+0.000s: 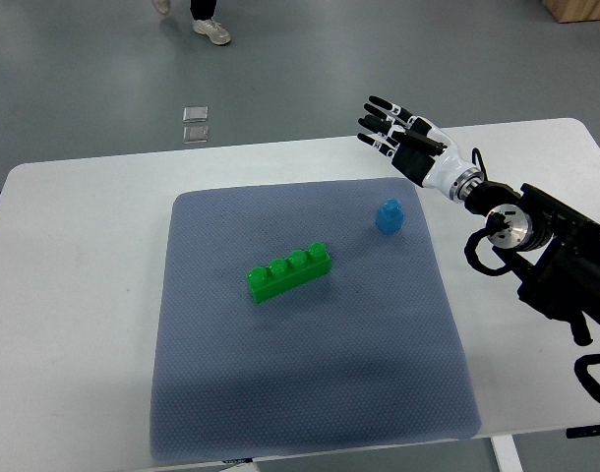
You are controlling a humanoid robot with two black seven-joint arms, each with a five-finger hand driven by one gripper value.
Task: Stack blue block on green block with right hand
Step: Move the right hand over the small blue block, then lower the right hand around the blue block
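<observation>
The right robot hand (393,128) hovers with fingers spread and empty over the far right of the worktop (74,256), just beyond the blue block (390,215). The green block (289,272) lies near the mat's (310,393) middle, well apart. A clumsy reach could topple the small blue block. No readable writing shows.
</observation>
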